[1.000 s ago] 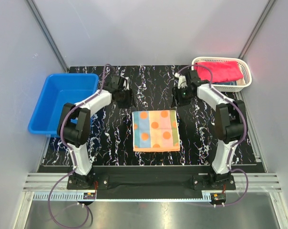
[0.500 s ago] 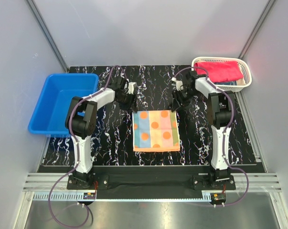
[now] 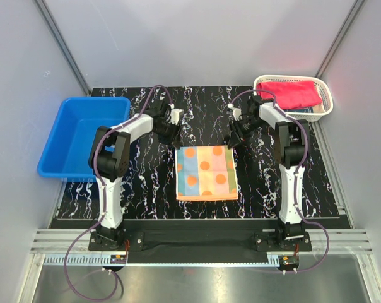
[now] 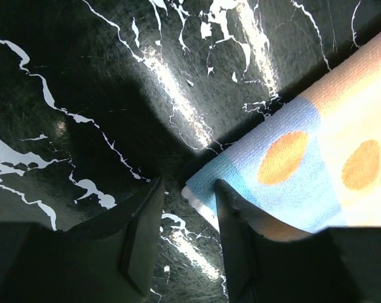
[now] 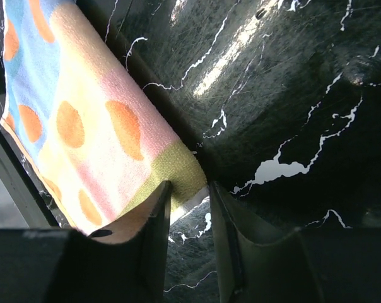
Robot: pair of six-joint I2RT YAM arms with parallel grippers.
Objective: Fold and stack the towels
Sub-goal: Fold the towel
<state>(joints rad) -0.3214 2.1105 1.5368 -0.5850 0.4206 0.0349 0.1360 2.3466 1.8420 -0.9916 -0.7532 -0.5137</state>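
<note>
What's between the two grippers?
The towel's far edge. The left gripper and right gripper each straddle one of its far corners. The top view shows it.

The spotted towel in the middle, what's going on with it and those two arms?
Both arms are working on the spotted towel, which lies flat on the black table. The left gripper is at its far left, blue corner and the right gripper is at its far right, green corner. Each has its jaws apart on either side of the corner. Neither corner is lifted yet, so this fold has not begun. A pink-red towel waits in the white basket at the far right.
</note>
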